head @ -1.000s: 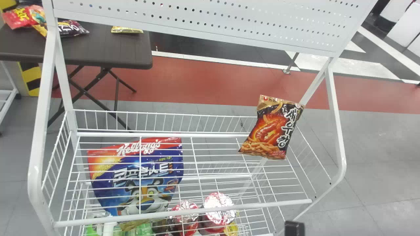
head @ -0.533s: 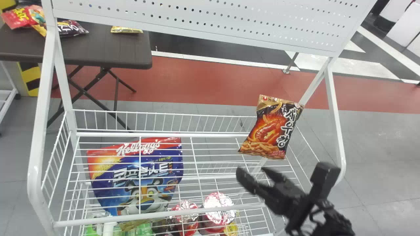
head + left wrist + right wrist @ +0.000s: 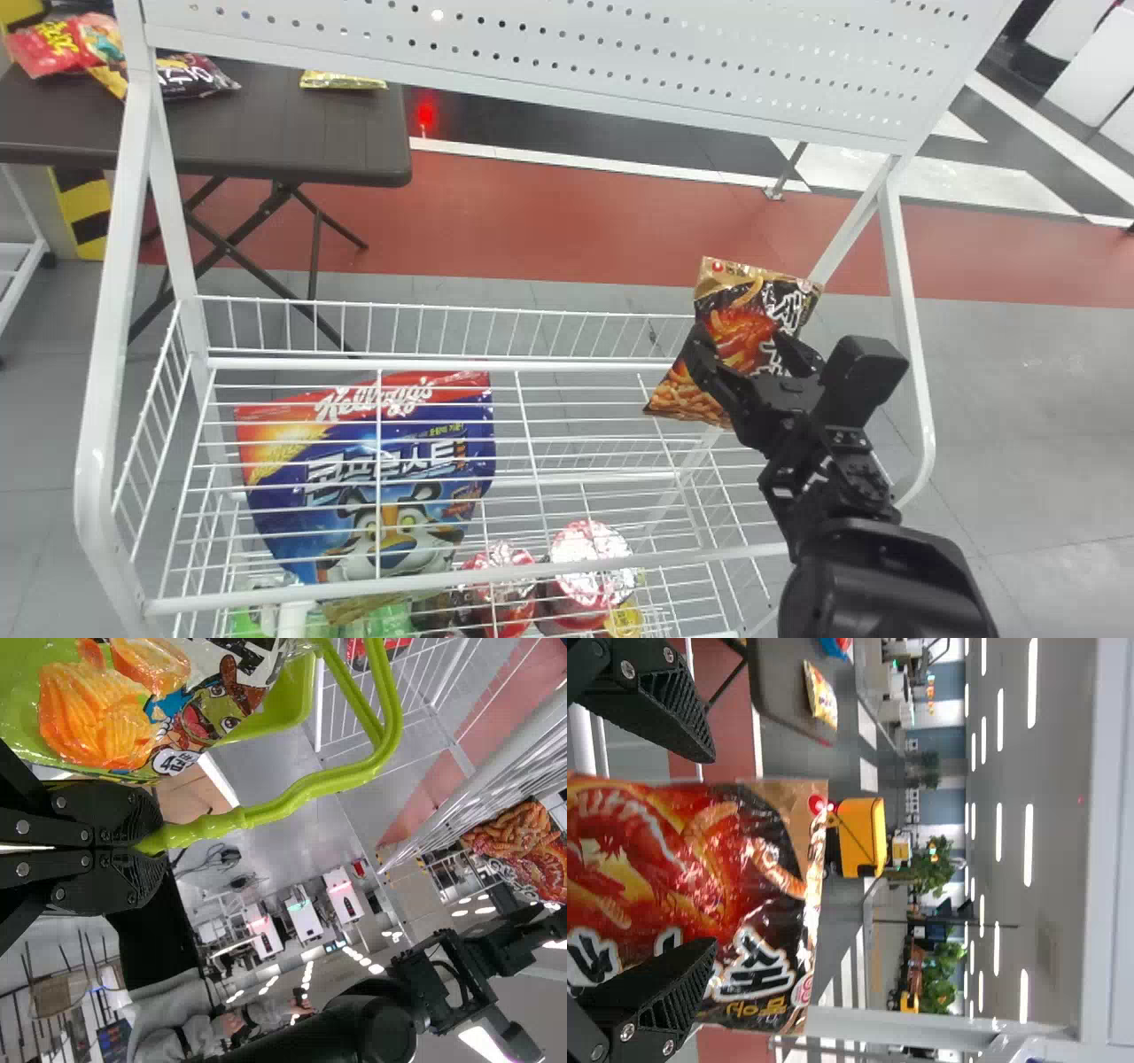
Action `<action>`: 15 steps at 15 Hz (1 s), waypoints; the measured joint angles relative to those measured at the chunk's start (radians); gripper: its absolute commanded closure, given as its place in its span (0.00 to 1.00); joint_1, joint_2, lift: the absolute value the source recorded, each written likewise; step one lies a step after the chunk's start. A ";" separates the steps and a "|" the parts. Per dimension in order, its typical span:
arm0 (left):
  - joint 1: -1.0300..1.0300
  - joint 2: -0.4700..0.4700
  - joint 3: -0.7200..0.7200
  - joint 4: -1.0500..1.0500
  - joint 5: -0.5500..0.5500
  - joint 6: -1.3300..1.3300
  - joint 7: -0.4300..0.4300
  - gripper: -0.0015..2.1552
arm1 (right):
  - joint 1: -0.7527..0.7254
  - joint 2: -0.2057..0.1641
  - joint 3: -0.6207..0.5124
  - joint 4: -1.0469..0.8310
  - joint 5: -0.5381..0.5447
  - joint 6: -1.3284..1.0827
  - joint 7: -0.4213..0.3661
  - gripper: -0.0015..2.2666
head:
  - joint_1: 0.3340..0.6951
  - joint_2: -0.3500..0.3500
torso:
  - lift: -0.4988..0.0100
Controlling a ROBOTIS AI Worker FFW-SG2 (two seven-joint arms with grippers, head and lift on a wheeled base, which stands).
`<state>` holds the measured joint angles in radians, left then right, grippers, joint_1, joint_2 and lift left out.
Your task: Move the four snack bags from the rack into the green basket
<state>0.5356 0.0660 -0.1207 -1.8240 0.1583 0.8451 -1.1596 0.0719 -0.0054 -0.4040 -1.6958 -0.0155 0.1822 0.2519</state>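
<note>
1. Left gripper [image 3: 162, 849]: fingers clenched on the handle [image 3: 292, 797] of the green basket [image 3: 298, 698], which holds a chip bag [image 3: 97, 722].
2. Right gripper [image 3: 741, 340]: fingers released, spread apart close in front of the shrimp snack bag [image 3: 687, 397].
3. That bag stands tilted at the right end of the white wire rack [image 3: 576, 365]; a cereal pouch [image 3: 354, 461] is at its left.
4. Beyond, a table [image 3: 283, 133] bears a red bag [image 3: 53, 46] and a yellow packet [image 3: 343, 81].

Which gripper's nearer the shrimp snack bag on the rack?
Right. The right gripper is at the snack bag, fingers apart; the left gripper is farther off, at the green basket's handle.
</note>
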 measured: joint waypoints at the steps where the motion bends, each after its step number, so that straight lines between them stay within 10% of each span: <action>1: -0.001 0.000 -0.001 0.000 0.000 0.002 0.001 0.94 | -0.022 -0.011 -0.008 0.037 0.008 0.012 0.012 0.17 | 1.00 0.00 | 0.98; 4: -0.008 -0.001 -0.006 0.002 -0.004 0.009 0.006 0.94 | -0.049 -0.042 -0.025 0.096 0.001 0.065 0.072 0.91 | 1.00 0.00 | 0.98; 15: -0.010 -0.008 -0.008 0.005 -0.013 0.016 0.006 0.94 | 0.147 -0.028 -0.029 -0.189 -0.160 0.059 0.151 0.94 | 1.00 0.00 | 0.98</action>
<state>0.5255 0.0576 -0.1288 -1.8192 0.1455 0.8615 -1.1534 0.2187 -0.0337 -0.4334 -1.8845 -0.1758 0.2408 0.4034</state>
